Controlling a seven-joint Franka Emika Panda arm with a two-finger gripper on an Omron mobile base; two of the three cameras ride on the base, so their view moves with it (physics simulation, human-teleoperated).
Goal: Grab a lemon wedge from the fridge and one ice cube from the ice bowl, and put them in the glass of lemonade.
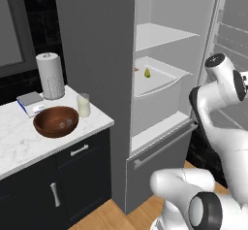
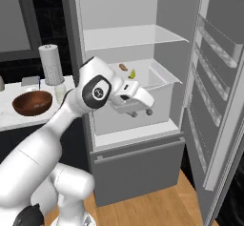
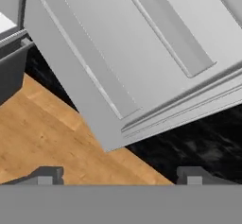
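Observation:
The fridge (image 1: 97, 54) stands open, its door (image 2: 219, 101) swung out to the right. A tiny yellow-green lemon wedge (image 1: 147, 73) (image 2: 132, 73) lies in the white drawer (image 2: 162, 84) inside. My gripper (image 2: 142, 112) hovers in front of that drawer, below the wedge and apart from it. In the hand view the gripper (image 3: 119, 178) is open and holds nothing, and faces the lower part of the door (image 3: 142, 53) and the wooden floor. On the counter to the left, the ice bowl (image 1: 55, 121) (image 2: 32, 102) sits beside the glass of lemonade (image 1: 84, 105) (image 2: 60, 94).
A small orange-brown item (image 1: 136, 69) (image 2: 123, 67) lies left of the wedge in the drawer. A white paper towel roll (image 1: 50, 76) (image 2: 50, 64) and a flat box (image 1: 31, 102) stand behind the bowl. Dark cabinets (image 1: 72, 175) sit under the marble counter.

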